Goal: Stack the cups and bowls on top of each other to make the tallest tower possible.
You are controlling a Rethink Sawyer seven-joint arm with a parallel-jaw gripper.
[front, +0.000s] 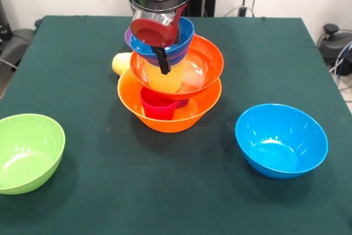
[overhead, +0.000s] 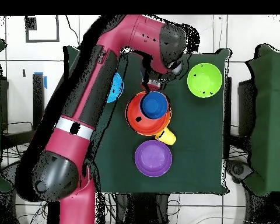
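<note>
Lime green glossy plastic bowl (front: 28, 152) sitting front left. Mid-table, tower (front: 170, 81) on the big orange-yellow plastic bowl (front: 190, 115), small dark blue bowl (front: 184, 41) up top, gripper (front: 163, 65) right over it, grip impossible to tell. Light blue plastic bowl (front: 281, 140) off right.

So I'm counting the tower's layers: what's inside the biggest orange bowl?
Inside the large orange-yellow plastic bowl: a red-pink cup, upright, under the tilted red-orange bowl. That bowl covers the rest.

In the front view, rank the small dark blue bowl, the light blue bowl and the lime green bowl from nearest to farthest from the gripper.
1. Small dark blue bowl, atop the tower, right at the gripper.
2. Light blue bowl, lower right.
3. Lime green bowl, lower left, somewhat farther.
</note>
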